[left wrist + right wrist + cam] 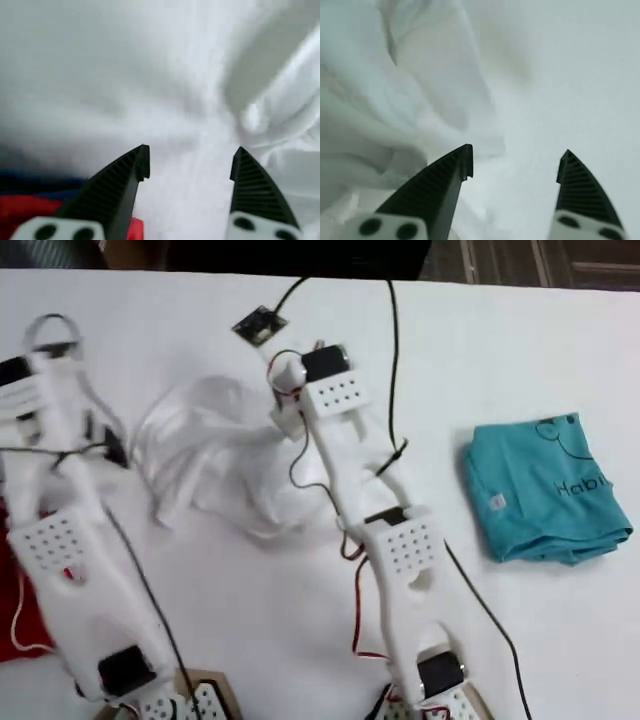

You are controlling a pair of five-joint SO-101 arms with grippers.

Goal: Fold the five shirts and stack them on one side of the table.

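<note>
Left jaws: standing spread, pinching nothing, hanging low over pale fabric with folds of the white shirt (290,90) on 1 side and the red cloth (25,217) peeking out by the other tip.
Right jaws: standing spread as well, holding nothing, pointing down where the white shirt's crumpled edge is meeting the bare tabletop (580,75).
Left arm (70,540): lying along the tabletop's left side, beside the white shirt, with the red cloth showing under it at the edge.
Right arm (400,550): standing in the middle, between the white shirt and the teal shirt (545,490), with its wrist over the white shirt's far-right part.
White shirt: lying in a loose, rumpled heap between the 2 arms, neither spread flat nor folded.
Teal shirt: lying folded into a neat block on the right side, well apart from both arms and from the heap.
Done: 1 of 5 shirts is looking finished, and I am judging that its spot on the right is serving as the start of the stack.
In hand: the white shirt is looking like the current one, since both arms are hanging at it with nothing gripped.
Left: flattening and folding the white shirt, then carrying it onto the teal shirt. The red cloth is probably waiting as another shirt, though I cannot tell. By my count 4 are remaining.
</note>
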